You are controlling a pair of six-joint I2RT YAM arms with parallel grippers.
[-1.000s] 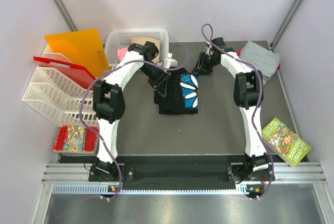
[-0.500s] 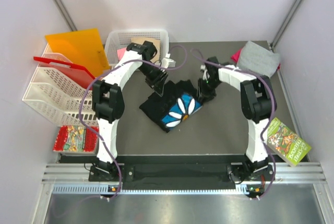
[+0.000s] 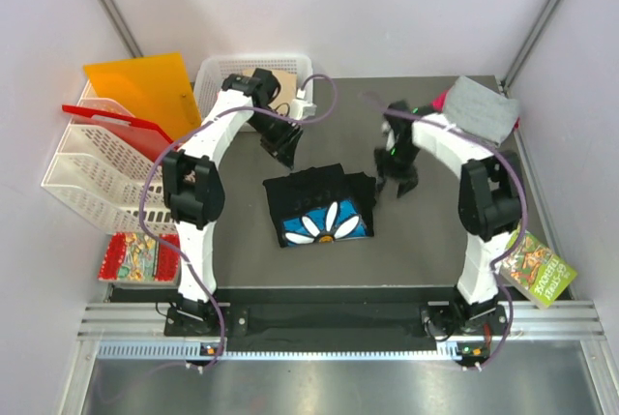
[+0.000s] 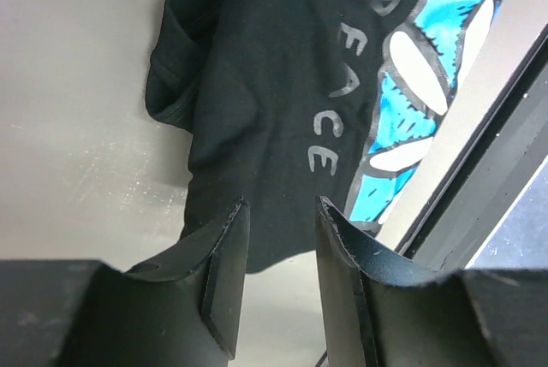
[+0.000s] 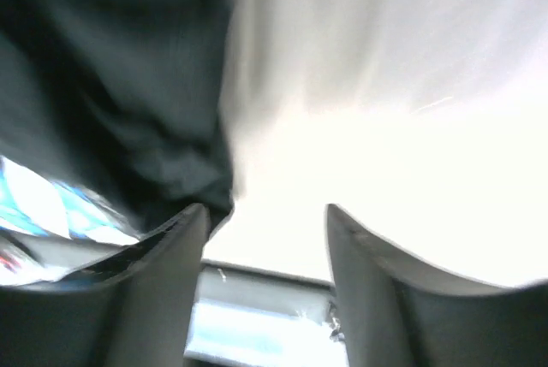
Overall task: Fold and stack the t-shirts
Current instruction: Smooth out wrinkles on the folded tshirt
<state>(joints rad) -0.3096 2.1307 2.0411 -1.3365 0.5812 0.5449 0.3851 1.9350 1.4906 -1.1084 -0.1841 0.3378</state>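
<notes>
The black t-shirt (image 3: 314, 192) lies folded flat mid-table, its blue-and-white flower print (image 3: 325, 225) along the near edge. My left gripper (image 3: 280, 151) hovers just behind its far left corner, open and empty. In the left wrist view the shirt (image 4: 257, 85) lies beyond the open left gripper (image 4: 281, 213). My right gripper (image 3: 398, 183) is just off the shirt's right edge, open with nothing between its fingers; the blurred right wrist view puts the black cloth (image 5: 103, 85) at the left. A grey shirt (image 3: 481, 108) lies over a pink one (image 3: 440, 103) at the far right corner.
A white basket (image 3: 218, 74) at the back left holds tan (image 3: 273, 77) and pink (image 3: 228, 98) cloth. An orange sheet (image 3: 145, 86), a red tray (image 3: 106, 117) and white stacked trays (image 3: 92, 168) stand left. Booklets lie at the left (image 3: 140, 255) and right (image 3: 532, 262) front.
The black shirt swung round and came down flat nearer the front, print toward me. The right gripper opened and let it go. The left gripper drew back toward the basket.
</notes>
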